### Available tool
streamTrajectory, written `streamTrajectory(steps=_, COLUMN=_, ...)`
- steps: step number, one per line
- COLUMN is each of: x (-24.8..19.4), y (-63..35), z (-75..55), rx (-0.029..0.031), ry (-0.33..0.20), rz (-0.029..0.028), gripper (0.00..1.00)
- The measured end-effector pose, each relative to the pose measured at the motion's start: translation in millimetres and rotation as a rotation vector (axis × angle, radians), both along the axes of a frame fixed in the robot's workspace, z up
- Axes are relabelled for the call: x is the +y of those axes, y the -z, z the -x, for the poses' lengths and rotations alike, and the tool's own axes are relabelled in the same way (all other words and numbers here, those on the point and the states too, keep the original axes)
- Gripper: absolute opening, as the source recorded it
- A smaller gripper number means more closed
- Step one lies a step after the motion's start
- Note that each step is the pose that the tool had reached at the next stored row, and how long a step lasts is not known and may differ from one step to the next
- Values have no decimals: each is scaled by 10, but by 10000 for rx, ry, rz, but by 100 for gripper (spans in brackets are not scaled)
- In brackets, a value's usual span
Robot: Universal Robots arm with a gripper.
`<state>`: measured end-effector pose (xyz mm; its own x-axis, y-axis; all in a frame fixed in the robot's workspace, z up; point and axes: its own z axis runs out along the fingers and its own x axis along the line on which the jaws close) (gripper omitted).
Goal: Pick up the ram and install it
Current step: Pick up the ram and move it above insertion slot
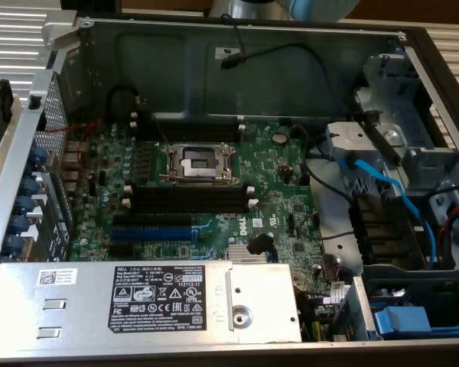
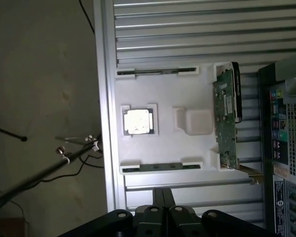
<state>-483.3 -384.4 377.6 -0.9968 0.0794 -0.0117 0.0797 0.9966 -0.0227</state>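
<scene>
In the wrist view a white parts tray (image 2: 187, 148) lies on a slatted metal table. Two ram sticks rest in its holders: one ram (image 2: 155, 72) at the tray's far side, another ram (image 2: 155, 167) at the side closest to my gripper. My gripper (image 2: 164, 198) hovers high above the table, fingers shut together with nothing between them. In the exterior view the open computer case shows the green motherboard (image 1: 275, 176) with black memory slots (image 1: 187, 200) bearing white end clips beside the CPU socket (image 1: 197, 163).
The tray also carries a silver CPU (image 2: 138, 121) and an upright expansion card (image 2: 226, 118). The case's rear panel (image 2: 286, 123) stands beside the tray. Inside the case are blue and black expansion slots (image 1: 153, 229), a power supply (image 1: 138, 302) and blue cables (image 1: 382, 183).
</scene>
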Motion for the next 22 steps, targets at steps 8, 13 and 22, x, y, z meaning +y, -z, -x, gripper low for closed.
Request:
streamTrajectory(steps=8, x=-30, y=147, z=-52, rx=-2, ry=0, rz=-3, gripper=10)
streamTrajectory(steps=13, x=-45, y=237, z=-84, rx=-1, ry=1, rz=-2, gripper=10)
streamTrajectory(steps=22, x=-49, y=402, z=-190, rx=-2, ry=0, rz=-5, gripper=10)
